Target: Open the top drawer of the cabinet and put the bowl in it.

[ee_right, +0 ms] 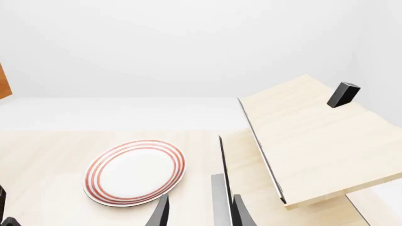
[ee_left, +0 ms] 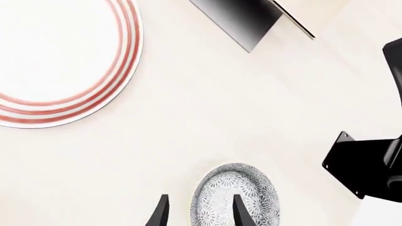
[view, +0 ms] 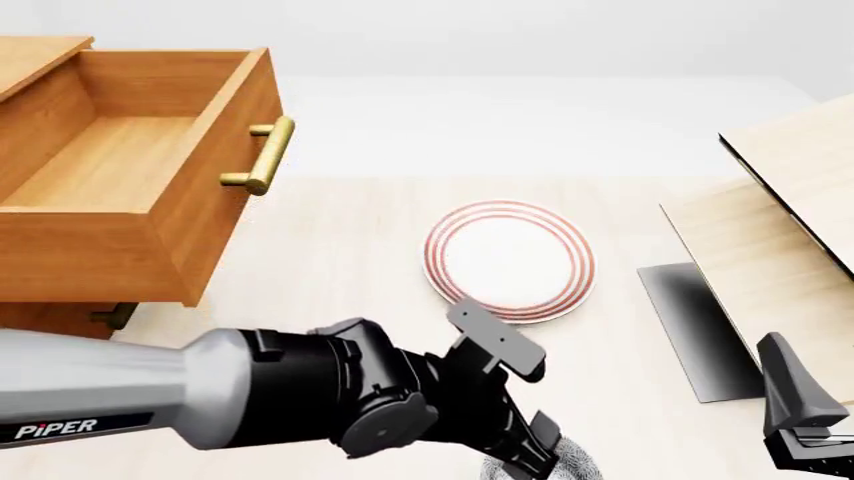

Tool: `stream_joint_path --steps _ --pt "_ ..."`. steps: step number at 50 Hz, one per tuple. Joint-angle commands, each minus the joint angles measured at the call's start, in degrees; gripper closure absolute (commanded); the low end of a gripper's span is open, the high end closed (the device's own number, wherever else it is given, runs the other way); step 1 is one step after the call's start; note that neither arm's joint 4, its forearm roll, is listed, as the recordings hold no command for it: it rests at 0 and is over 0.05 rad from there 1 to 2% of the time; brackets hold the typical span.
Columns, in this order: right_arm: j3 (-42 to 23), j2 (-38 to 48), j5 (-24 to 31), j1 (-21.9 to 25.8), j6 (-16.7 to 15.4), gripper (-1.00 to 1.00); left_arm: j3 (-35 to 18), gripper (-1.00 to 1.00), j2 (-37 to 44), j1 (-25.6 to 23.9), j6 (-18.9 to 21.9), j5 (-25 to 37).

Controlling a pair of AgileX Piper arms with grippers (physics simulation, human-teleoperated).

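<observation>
Bowl (ee_left: 236, 195) under left end effector (ee_left: 197, 212), one finger inside rim.

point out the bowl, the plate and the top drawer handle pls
bowl (ee_left: 236, 195), left wrist view, patterned inside
plate (view: 507, 258), front view, white centre
top drawer handle (view: 271, 155), front view, middle of the brass bar

A white plate (view: 507, 260) with red rings lay flat on the pale desk (view: 347, 260), near its middle. To the right of the plate stood pale wood panels (view: 787, 230), tilted, with thin dark edges and a dark flat panel on the desk beside them. A small black block (ee_right: 343, 94) sat on the upper panel in the right wrist view.
</observation>
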Motion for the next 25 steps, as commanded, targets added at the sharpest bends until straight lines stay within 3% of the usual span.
stream_joint_path --steps 1,25 --pt "0.1 -0.1 0.0 0.0 0.0 -1.0 0.2 -1.0 0.9 -0.2 -0.5 -1.0" --pt "0.1 -0.1 0.0 0.0 0.0 -1.0 1.3 -1.0 3.4 -1.3 -2.9 -4.2"
